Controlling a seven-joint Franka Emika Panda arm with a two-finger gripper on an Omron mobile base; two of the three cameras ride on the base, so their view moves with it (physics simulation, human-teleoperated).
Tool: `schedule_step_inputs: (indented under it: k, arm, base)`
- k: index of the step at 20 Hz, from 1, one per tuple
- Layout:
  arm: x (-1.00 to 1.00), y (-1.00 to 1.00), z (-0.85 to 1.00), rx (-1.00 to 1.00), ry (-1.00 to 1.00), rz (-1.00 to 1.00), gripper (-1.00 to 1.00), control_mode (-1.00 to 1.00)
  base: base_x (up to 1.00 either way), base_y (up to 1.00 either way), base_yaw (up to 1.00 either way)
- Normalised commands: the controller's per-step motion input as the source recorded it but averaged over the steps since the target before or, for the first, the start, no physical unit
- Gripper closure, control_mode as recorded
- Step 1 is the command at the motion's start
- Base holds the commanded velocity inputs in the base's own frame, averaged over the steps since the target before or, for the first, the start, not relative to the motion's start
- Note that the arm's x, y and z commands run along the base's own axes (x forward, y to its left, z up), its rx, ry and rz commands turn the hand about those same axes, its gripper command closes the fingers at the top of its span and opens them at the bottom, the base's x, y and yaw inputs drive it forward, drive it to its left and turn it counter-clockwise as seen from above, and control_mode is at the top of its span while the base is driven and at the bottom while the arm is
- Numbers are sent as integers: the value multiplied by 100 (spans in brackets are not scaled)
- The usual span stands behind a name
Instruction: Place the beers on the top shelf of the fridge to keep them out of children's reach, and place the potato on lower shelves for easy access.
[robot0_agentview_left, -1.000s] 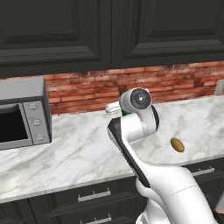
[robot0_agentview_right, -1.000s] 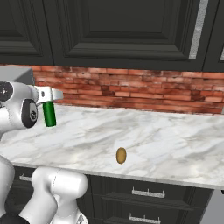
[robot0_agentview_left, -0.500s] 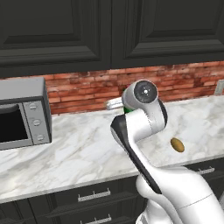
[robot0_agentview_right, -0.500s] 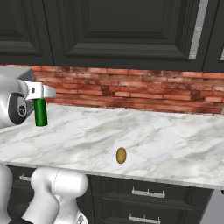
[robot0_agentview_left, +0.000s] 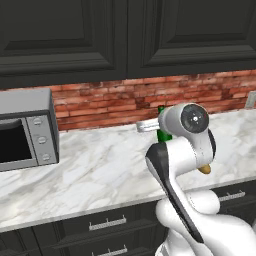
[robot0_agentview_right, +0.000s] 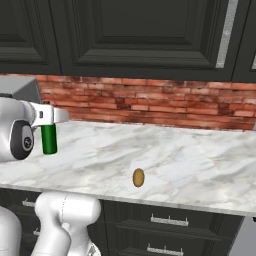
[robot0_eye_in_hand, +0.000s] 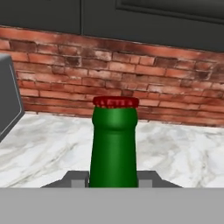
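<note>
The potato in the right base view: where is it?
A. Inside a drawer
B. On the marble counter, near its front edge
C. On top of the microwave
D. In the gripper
B. The potato lies alone on the marble counter near its front edge, apart from the green bottle that the gripper holds.

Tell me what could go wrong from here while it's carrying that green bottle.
The gripper holds the green bottle only by its neck, body hanging clear of the counter, so a fast swing might loosen it. The microwave stands close beside the arm and could be clipped. A dropped bottle might hit the potato.
</note>
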Motion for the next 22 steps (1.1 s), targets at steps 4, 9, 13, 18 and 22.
schedule_step_inputs:
  k: [4, 9, 13, 18, 22]
  arm:
    - [-23, -59, 7, 3, 0, -1, 100, -100]
    - [-20, -43, 7, 3, 0, 0, 100, -100]
    - [-12, -1, 4, 0, 0, 0, 100, -100]
    - [-8, 0, 17, 0, 0, 0, 100, 100]
    - [0, 0, 0, 0, 0, 0, 100, 100]
  base:
    - [0, 0, 0]
    - [0, 0, 0]
    - [0, 0, 0]
    - [-4, 0, 0]
    - [-58, 0, 0]
